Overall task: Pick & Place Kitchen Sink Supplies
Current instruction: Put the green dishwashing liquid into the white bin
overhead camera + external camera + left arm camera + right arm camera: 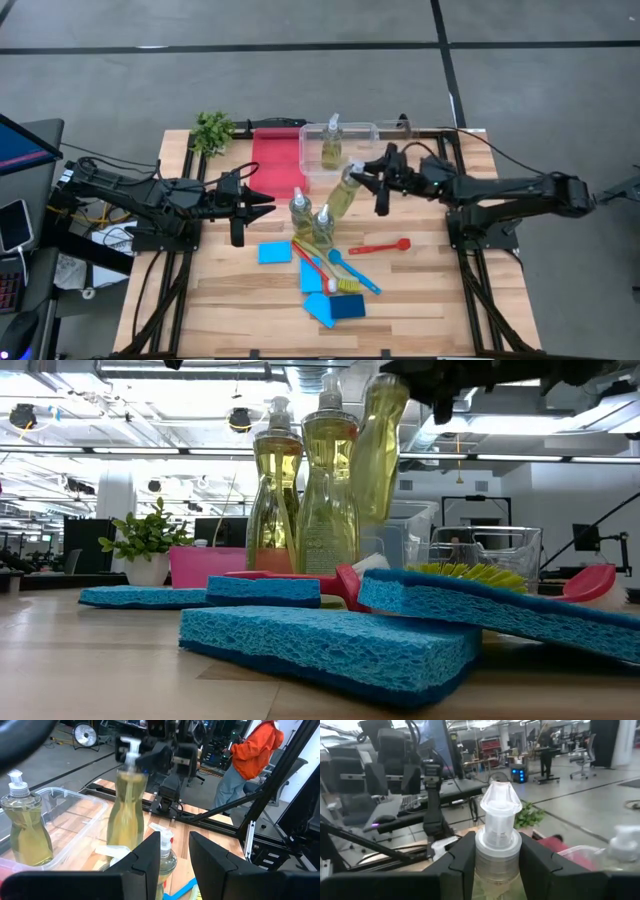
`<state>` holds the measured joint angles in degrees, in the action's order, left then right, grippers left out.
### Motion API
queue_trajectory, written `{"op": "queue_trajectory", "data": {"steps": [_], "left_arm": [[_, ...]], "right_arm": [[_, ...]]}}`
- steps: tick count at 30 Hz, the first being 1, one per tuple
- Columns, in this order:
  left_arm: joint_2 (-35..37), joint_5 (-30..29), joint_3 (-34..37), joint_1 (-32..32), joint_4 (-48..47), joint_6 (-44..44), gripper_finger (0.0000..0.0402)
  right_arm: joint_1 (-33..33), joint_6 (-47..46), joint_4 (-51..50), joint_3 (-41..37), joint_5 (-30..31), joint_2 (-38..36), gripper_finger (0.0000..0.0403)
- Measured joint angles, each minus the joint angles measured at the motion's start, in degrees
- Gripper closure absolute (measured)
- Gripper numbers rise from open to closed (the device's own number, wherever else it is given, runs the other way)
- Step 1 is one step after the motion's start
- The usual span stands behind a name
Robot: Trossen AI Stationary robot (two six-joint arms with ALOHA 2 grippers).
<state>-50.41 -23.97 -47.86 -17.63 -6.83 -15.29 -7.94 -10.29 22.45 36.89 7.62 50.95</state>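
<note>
- Above mid-table, right gripper (372, 180): fingers clamped on the neck of a soap bottle (345, 192), just under its white cap. The bottle hangs tilted, clear of the wood, between the standing bottles and the clear bin (368, 128). Judged: the neck grip leaves the base free for setting down, and the bin seems the likely destination, since one bottle is already there.
- At the table's left, left gripper (258, 206): fingers slightly parted with nothing between them, aimed toward the bottle cluster. Judged: waiting for its turn.
- Soap bottles, clear with yellow-green liquid, count four: one held; one bottle in the bin (331, 143), upright; two standing bottles (311, 217) side by side on the wood, just beside the held one.
- Sponges, blue and flat, count four as best can be seen from above: one sponge (274, 252) apart on the left; one under the brush handles (311, 277); two overlapping at the near edge (335, 308), one darker. None has been sorted yet.
- Brushes, count four: red brush (382, 245) lying alone to the right; a blue-handled one, a red-handled one and a yellow-green-handled one with yellow bristles (322, 269), crossed over the sponges.
- Red tray (276, 158): flat beside the bin, nothing visibly on it.
- Plant (212, 130): far left corner, not part of the job.
</note>
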Motion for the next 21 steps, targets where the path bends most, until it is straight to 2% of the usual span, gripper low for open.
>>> {"op": "queue_trajectory", "data": {"steps": [9, 21], "left_arm": [[0.0, 0.0, 0.0, 0.0, 0.0, 0.0, 0.0298], [0.0, 0.0, 0.0, 0.0, 0.0, 0.0, 0.0298]], "right_arm": [[0.02, 6.91, -11.86, 8.83, 2.08, -3.86, 0.0295], [-2.19, 12.51, -18.56, 18.08, 3.01, -3.68, 0.0294]]}}
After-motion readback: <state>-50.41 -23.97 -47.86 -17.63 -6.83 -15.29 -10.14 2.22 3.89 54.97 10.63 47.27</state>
